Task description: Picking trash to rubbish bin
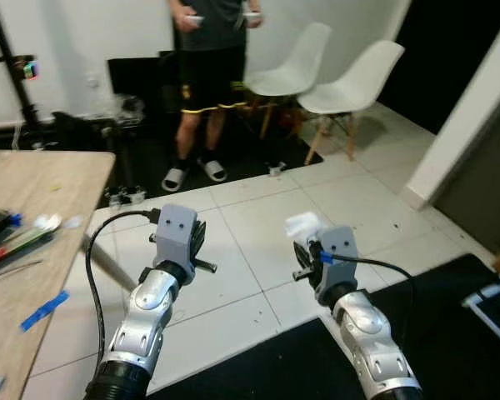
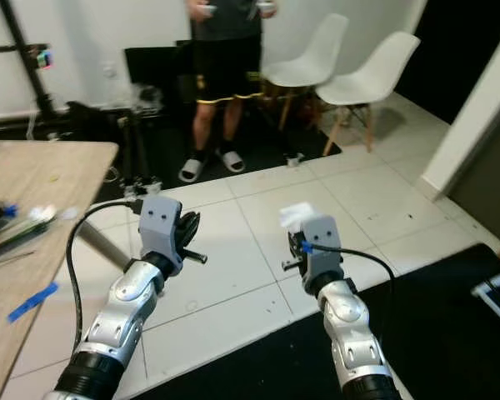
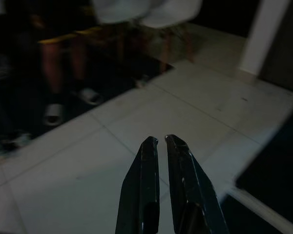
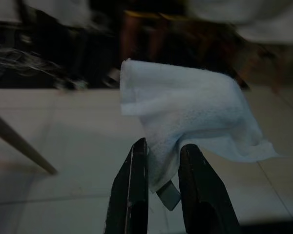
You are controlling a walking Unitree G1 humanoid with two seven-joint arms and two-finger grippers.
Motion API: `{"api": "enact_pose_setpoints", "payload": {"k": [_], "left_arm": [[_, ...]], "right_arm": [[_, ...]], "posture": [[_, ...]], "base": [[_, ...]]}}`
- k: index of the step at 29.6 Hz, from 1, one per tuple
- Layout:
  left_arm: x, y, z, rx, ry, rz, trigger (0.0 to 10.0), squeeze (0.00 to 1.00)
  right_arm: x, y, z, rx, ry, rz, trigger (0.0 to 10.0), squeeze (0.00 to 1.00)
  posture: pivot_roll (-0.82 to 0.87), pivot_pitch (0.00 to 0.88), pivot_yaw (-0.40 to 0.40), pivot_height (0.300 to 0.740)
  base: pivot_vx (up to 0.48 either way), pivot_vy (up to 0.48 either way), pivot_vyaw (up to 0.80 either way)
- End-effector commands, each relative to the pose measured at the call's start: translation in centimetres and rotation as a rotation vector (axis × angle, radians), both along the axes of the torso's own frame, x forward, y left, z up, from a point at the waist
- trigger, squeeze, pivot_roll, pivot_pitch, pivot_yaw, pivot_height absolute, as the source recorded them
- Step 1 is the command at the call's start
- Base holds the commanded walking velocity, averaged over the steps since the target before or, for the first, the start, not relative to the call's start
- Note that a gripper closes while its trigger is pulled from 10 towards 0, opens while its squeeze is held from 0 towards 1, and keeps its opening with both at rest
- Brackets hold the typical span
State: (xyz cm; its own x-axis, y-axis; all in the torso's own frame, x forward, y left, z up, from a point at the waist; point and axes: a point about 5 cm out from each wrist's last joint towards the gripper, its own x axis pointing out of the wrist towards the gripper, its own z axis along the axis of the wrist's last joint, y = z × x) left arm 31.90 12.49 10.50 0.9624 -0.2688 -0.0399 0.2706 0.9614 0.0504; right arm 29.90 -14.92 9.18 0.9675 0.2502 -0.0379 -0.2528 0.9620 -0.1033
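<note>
Up close, right gripper pinches white cloth.

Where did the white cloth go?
The white cloth is pinched in the right pincer, held up over the white floor tiles on the robot's right, in front of the standing person.

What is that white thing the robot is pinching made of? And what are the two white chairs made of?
The white thing in the right hand looks like soft cloth: it has a fuzzy, dimpled surface and folds limply. The two white chairs look like smooth moulded plastic seats on wooden-looking legs, though that is hard to tell for sure.
</note>
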Motion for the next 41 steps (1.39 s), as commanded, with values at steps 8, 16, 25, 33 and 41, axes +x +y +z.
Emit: {"api": "enact_pose_setpoints", "payload": {"k": [8, 16, 25, 33, 41], "left_arm": [[-0.5, -0.16, -0.21, -0.005, 0.006, -0.018, 10.0, 0.0], [-0.51, -0.41, -0.15, -0.016, 0.006, -0.009, 10.0, 0.0], [-0.55, -0.69, -0.21, -0.018, 0.012, -0.001, 10.0, 0.0], [-0.36, -0.42, -0.37, -0.019, 0.019, 0.018, 10.0, 0.0], [-0.32, -0.46, -0.11, -0.017, 0.012, 0.021, 10.0, 0.0]], "right_arm": [[-0.35, -0.83, -0.67, 0.004, 0.02, -0.035, 10.0, 0.0], [-0.4, -0.58, -0.75, 0.013, 0.023, -0.036, 10.0, 0.0], [-0.38, -0.26, -0.6, 0.017, 0.018, -0.032, 10.0, 0.0], [-0.69, -0.3, -0.63, 0.02, 0.019, -0.04, 10.0, 0.0], [-0.53, -0.48, -0.63, 0.03, 0.023, -0.051, 10.0, 0.0]], "posture": [[-0.1, 0.046, -0.018, 0.74], [-0.09, 0.053, -0.019, 0.74], [-0.1, 0.065, -0.007, 0.74], [-0.11, 0.069, -0.005, 0.74], [-0.1, 0.061, -0.005, 0.74]], "base": [[0.0, 0.0, -0.8], [0.0, 0.0, -0.8], [0.0, 0.0, -0.8], [0.0, 0.0, -0.8], [0.0, 0.0, -0.8]]}}
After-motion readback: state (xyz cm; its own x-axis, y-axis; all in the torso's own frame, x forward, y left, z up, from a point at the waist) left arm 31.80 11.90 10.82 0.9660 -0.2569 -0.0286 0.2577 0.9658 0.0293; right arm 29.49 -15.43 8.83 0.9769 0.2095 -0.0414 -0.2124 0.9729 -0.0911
